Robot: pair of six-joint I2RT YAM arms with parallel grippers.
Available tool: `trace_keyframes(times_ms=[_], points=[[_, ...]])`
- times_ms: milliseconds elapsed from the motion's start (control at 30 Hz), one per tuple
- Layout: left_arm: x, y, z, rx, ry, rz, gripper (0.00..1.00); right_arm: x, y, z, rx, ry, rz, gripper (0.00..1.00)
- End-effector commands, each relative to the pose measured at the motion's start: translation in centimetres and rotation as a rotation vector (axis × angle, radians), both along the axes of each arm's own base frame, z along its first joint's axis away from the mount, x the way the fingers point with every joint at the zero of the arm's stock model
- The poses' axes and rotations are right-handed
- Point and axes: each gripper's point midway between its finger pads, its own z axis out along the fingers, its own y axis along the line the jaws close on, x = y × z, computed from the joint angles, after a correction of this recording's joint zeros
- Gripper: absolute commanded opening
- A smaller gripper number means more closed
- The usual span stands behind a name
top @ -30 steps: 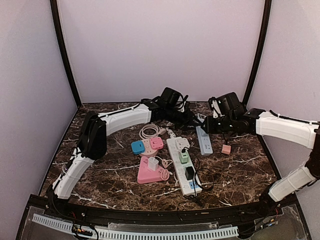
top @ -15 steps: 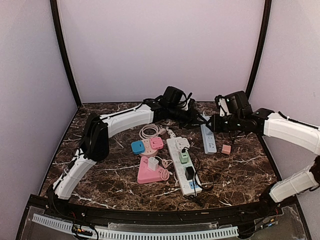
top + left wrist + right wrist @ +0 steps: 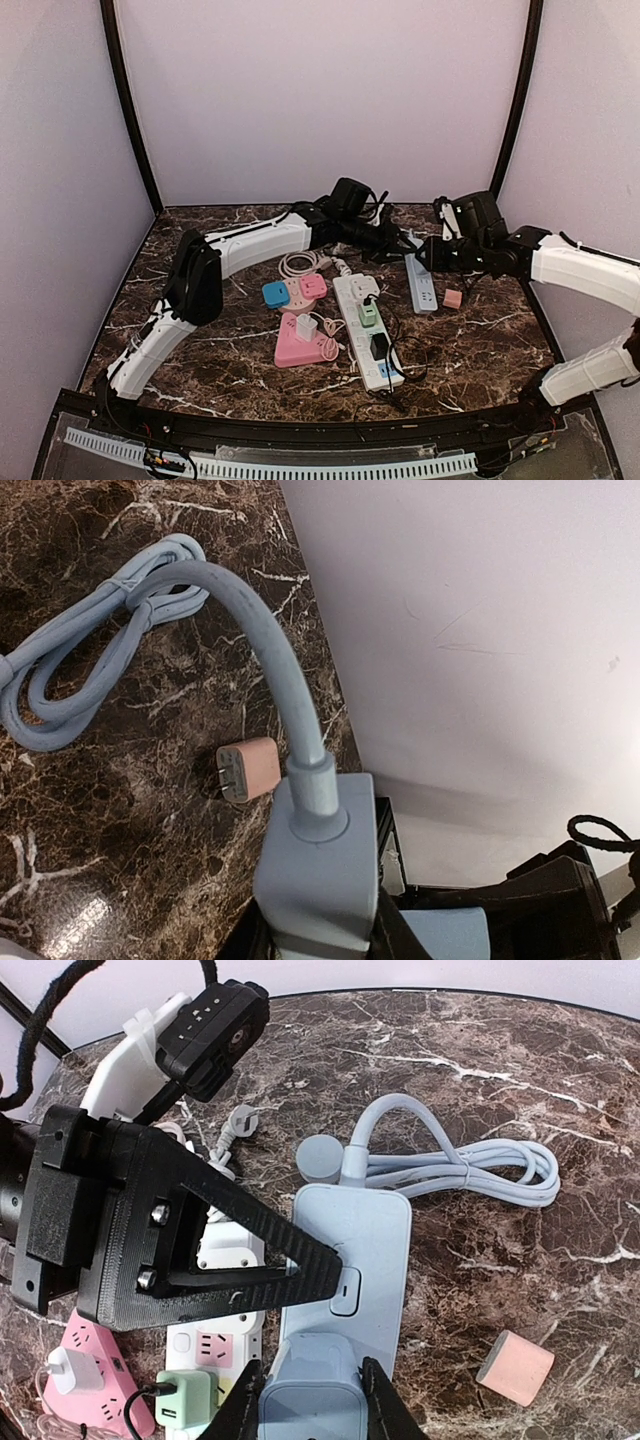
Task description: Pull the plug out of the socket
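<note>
A light-blue power strip (image 3: 355,1245) is held up above the back right of the table, and it also shows in the top view (image 3: 422,285). A matching blue plug (image 3: 310,1410) sits near its middle. My right gripper (image 3: 305,1385) is shut on this plug, one finger on each side. My left gripper (image 3: 315,925) is shut across the strip's cable end (image 3: 320,860); its black finger (image 3: 220,1250) lies at the strip's left edge. The strip's cable (image 3: 90,670) is coiled behind it.
A loose pink adapter (image 3: 515,1365) lies just right of the strip, and it shows in the top view too (image 3: 453,298). A white strip (image 3: 365,325) with green and black plugs, a pink triangular socket (image 3: 300,345) and a pink-blue socket (image 3: 290,292) lie to the left.
Both grippers and the blue strip have shifted a little to the right, toward the pink adapter. Both grips look unchanged.
</note>
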Motion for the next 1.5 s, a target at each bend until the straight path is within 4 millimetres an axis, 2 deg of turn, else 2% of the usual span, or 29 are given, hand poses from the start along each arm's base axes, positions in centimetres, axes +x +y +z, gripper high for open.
trace_keyframes(times_ms=[0,100,200,333,433,533,700,800,933,1067,1200,1467], points=[[4.7,3.8,-6.5,0.171,0.015,0.143,0.0,0.9,0.4,4.1,0.081,-0.107,0.002,0.03],[4.8,3.8,-7.1,0.188,0.014,0.138,0.0,1.5,-0.5,4.4,0.105,-0.102,-0.021,0.03],[4.7,3.8,-7.5,0.189,0.026,0.135,0.0,2.0,-1.1,5.5,0.11,-0.14,-0.024,0.03],[4.9,3.9,-7.6,0.186,0.032,0.145,0.0,2.1,-0.1,6.0,0.126,-0.163,0.03,0.04],[6.0,4.5,-7.6,0.175,0.043,0.167,0.0,2.0,0.7,5.6,0.122,-0.155,0.052,0.03],[6.9,4.9,-7.0,0.151,0.035,0.175,0.0,2.1,0.7,5.4,0.118,-0.147,0.039,0.04],[6.9,4.4,-6.0,0.116,0.034,0.163,0.0,3.0,-1.2,3.8,0.086,-0.09,-0.029,0.03],[5.9,3.7,-6.2,0.114,0.041,0.143,0.0,3.2,-2.2,2.7,0.093,-0.057,-0.052,0.04],[4.3,2.5,-6.6,0.125,0.046,0.119,0.09,3.1,-3.0,1.3,0.109,-0.011,-0.06,0.05],[3.3,1.8,-7.1,0.135,0.05,0.104,0.29,3.0,-3.7,-0.1,0.124,0.034,-0.071,0.05],[3.0,1.8,-7.3,0.147,0.043,0.095,0.41,3.1,-4.3,-1.8,0.139,0.075,-0.083,0.06],[3.2,2.6,-5.3,0.18,-0.05,0.087,0.6,4.2,-5.7,-4.5,0.196,0.136,-0.12,0.07]])
